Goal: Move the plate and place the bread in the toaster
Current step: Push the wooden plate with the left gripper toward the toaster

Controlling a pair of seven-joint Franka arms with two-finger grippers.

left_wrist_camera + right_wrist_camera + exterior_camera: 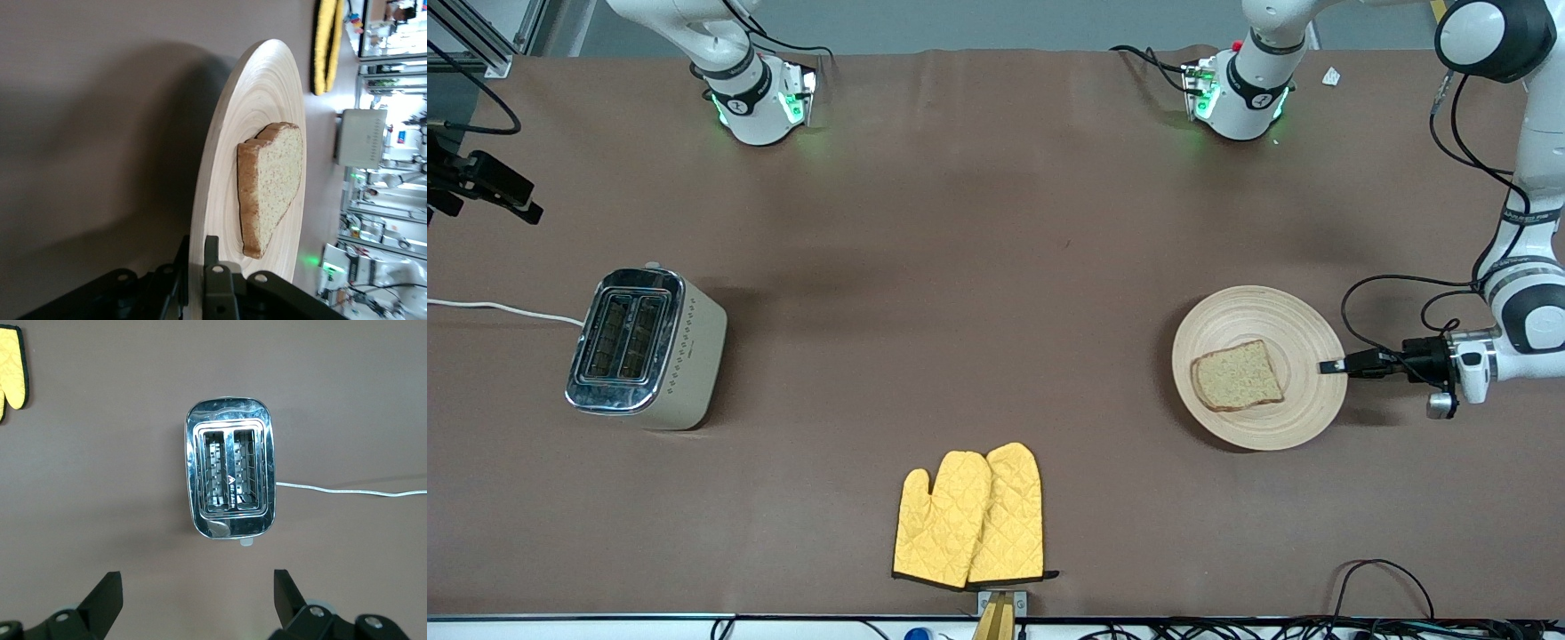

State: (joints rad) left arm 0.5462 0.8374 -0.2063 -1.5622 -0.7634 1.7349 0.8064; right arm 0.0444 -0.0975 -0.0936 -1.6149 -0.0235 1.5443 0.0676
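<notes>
Wooden and pale beige, the plate is being held up over the left arm's end of the tabletop, about midway between the edge along the robots' bases and the edge by the front camera. Its concentric ring grooves are showing clearly in the left wrist view. The left gripper is reaching in at a downward slant from that end edge, and its black fingers are pinching the plate's rim, one above the wood and one below it. The bread, a square tan slice with a darker crust and a speckled crumb, is lying flat on the plate, near its middle.

Everything is turning on one line: the toaster is standing well apart, near the right arm's end edge, so the plate is probably needing to move along the table's length toward it. The toaster's cream side is carrying a small dotted pattern, its chrome top is shining, and its white cord is trailing off toward that end edge. The right gripper is hanging over the toaster with fingers spread wide, holding nothing, looking straight down into both slots, seemingly waiting.

Two quilted yellow oven mitts are lying near the middle of the camera-side edge.
</notes>
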